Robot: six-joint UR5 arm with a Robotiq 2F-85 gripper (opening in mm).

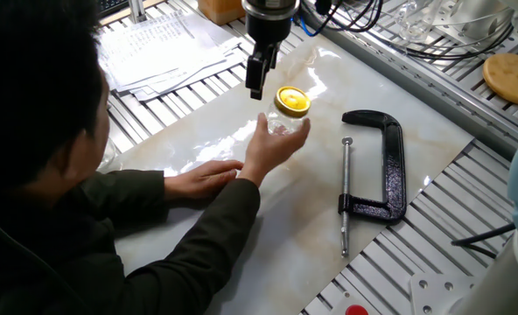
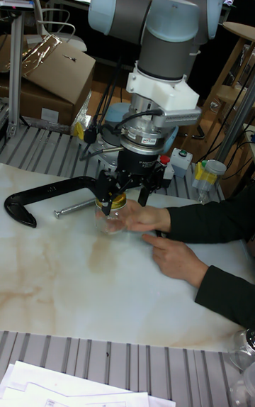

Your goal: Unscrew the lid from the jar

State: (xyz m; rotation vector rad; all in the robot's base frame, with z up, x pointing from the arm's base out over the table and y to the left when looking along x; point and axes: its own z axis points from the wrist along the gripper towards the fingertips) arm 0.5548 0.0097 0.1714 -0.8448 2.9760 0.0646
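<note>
The jar (image 1: pixel 282 124) (image 2: pixel 113 222) is clear glass, held just above the marble table (image 1: pixel 241 227) in a person's raised hand (image 1: pixel 272 147). The yellow lid (image 1: pixel 292 100) (image 2: pixel 119 201) sits on top of the jar. In the fixed view my gripper (image 1: pixel 256 80) hangs to the left of the lid and apart from it. My gripper (image 2: pixel 126 196) is open, with nothing held. In the tall fixed view its two dark fingers (image 2: pixel 105 201) stand wide apart, and the lid shows behind the left one.
A black C-clamp (image 1: pixel 377 166) (image 2: pixel 42 198) lies on the table right of the jar. The person's other hand (image 1: pixel 202 179) (image 2: pixel 177 258) rests flat on the table. Papers (image 1: pixel 163 48) lie at the back left, a tan wooden disc (image 1: pixel 511 77) at the far right.
</note>
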